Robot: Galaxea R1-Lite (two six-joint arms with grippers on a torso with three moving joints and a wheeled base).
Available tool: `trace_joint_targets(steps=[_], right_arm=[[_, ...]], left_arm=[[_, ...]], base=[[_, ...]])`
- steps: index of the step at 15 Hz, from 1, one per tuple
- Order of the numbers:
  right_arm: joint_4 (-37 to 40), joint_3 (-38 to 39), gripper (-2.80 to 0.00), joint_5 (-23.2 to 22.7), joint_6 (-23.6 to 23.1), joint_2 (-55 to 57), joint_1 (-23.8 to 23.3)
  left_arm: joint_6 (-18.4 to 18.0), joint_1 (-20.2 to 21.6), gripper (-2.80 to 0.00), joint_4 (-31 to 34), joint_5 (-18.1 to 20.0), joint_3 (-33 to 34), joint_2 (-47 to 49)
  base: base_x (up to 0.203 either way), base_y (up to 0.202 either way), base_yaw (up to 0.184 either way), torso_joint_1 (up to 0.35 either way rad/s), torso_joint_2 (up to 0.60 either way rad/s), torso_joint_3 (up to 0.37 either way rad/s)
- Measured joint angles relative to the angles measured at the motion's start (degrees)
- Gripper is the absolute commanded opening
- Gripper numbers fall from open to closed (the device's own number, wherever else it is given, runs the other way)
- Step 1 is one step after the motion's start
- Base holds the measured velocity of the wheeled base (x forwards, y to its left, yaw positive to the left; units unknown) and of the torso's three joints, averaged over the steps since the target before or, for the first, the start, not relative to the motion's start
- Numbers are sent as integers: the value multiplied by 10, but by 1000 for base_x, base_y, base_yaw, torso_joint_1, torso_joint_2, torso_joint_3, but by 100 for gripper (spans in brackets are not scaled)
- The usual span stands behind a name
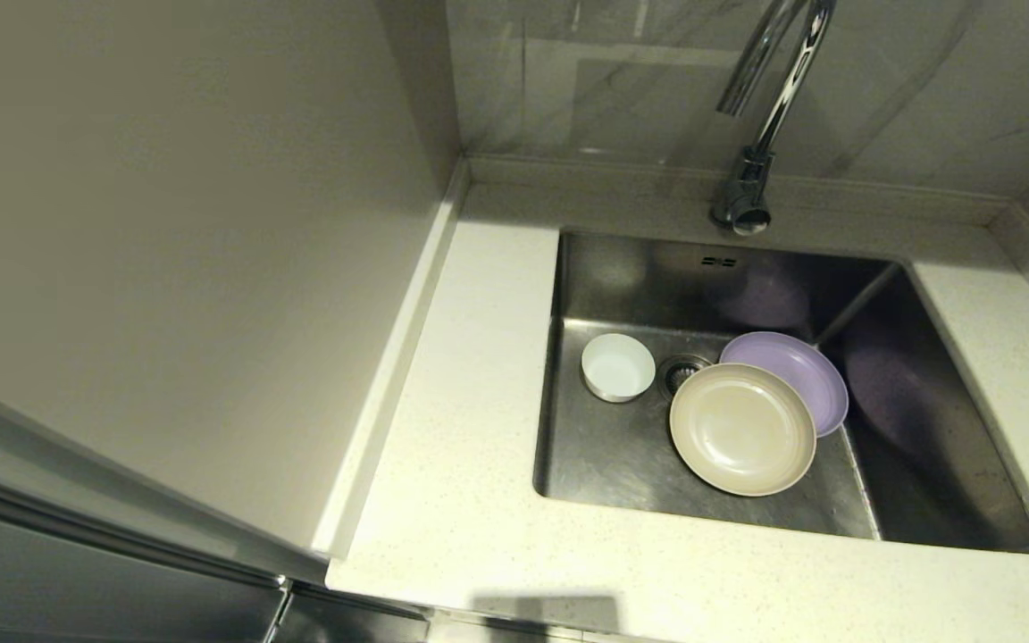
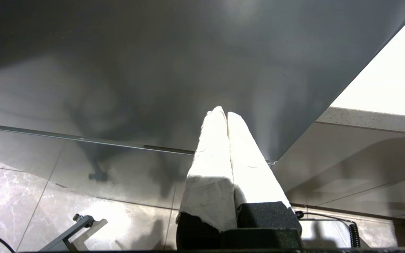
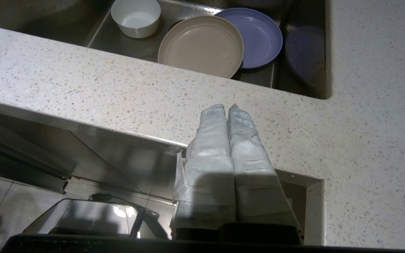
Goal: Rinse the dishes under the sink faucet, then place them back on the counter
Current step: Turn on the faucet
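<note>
Three dishes lie in the steel sink (image 1: 622,446): a small white bowl (image 1: 617,366) left of the drain, a beige plate (image 1: 742,429) and a lilac plate (image 1: 791,375) partly under it. The same white bowl (image 3: 136,17), beige plate (image 3: 200,45) and lilac plate (image 3: 258,35) show in the right wrist view. The chrome faucet (image 1: 769,98) arches over the sink's back edge. My right gripper (image 3: 227,106) is shut and empty, hovering at the counter's (image 3: 118,91) front edge. My left gripper (image 2: 223,111) is shut and empty, down beside a grey cabinet panel (image 2: 188,63). Neither arm shows in the head view.
The speckled counter (image 1: 470,420) wraps the sink, with a raised rim at the back and left. A tall beige panel (image 1: 193,250) stands at the left. Grey marbled wall tile (image 1: 925,80) rises behind the faucet. The drain strainer (image 1: 682,372) sits between bowl and plates.
</note>
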State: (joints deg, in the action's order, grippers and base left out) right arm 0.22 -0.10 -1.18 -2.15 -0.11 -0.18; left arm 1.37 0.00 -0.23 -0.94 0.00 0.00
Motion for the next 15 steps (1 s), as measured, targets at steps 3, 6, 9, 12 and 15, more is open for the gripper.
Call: trace_joint_targets(steps=[3, 6, 9, 12, 15], right_arm=[[0, 0, -280, 1, 0, 0, 0], [0, 0, -280, 0, 1, 0, 0], [0, 0, -280, 0, 1, 0, 0], [0, 0, -280, 0, 2, 0, 0], [0, 0, -280, 0, 1, 0, 0]], left_arm=[[0, 0, -280, 0, 0, 0, 0], [0, 0, -280, 0, 0, 0, 0], [0, 0, -280, 0, 0, 0, 0], [0, 0, -280, 0, 0, 0, 0], [0, 0, -280, 0, 0, 0, 0]], base=[[0, 0, 0, 0, 0, 0], [0, 0, 0, 0, 0, 0], [0, 0, 0, 0, 0, 0], [0, 0, 0, 0, 0, 0], [0, 0, 0, 0, 0, 0]])
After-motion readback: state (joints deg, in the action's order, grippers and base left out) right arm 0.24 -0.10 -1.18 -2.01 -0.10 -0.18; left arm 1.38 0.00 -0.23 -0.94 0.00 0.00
